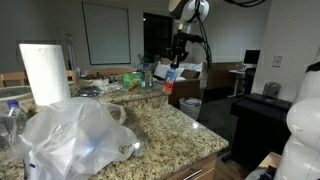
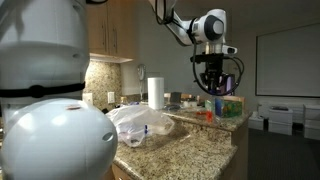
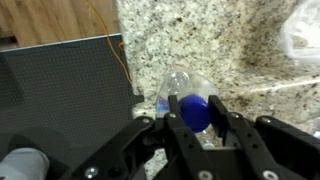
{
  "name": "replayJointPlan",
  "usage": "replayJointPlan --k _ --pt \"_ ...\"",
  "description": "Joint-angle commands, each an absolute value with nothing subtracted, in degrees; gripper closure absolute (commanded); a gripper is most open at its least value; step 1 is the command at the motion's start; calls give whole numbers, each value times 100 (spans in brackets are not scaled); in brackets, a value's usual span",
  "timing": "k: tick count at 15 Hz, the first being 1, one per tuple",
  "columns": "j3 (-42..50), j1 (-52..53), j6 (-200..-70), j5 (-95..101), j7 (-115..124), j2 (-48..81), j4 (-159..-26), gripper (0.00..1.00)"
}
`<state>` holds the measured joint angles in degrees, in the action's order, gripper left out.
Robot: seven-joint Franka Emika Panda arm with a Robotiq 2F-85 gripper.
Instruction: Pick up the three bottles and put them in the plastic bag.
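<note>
Wrist view | claw (image 3: 197, 113) pinching bottle (image 3: 181, 84) lower centre | surface (image 3: 200, 40) edge just left of it | plastic bag (image 3: 301, 30) upper right corner

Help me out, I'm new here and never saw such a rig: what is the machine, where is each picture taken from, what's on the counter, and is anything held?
The machine is one robot arm with a two-fingered gripper at its end, steered by a person. Two pictures come from cameras standing in the room, viewing the same granite counter from different places. The third comes from a camera on the wrist, looking down past the gripper. On the counter sit a large crinkled plastic bag and a tall paper-towel roll; the clutter at the far end includes a green box. The gripper is closed on a small clear bottle with a blue cap, near the counter's edge.
</note>
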<state>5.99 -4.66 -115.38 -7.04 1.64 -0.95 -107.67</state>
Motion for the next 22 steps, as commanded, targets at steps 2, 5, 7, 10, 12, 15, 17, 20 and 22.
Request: replayJointPlan --k 2,5,7,10,12,15,17,20,22 --pt "458 -351 -11761 -2324 -729 53 -10907 92" --pt "229 -216 -11718 -3140 -1191 344 -11029 92" --pt "63 -154 -11630 -3629 -1506 561 -11108 92" --pt "-194 -86 -11545 -4311 -1892 917 -11152 92" --pt "-351 -38 -11409 -4614 -2079 1145 -11099 92" --pt "-504 15 -11331 -4811 -2210 1356 -11097 92" --pt "-578 16 -11261 -4944 -2280 1444 -11106 92" --pt "-675 36 -11152 -5208 -2322 1639 -11027 92" --pt "-745 84 -11028 -5341 -2357 1780 -10973 92"
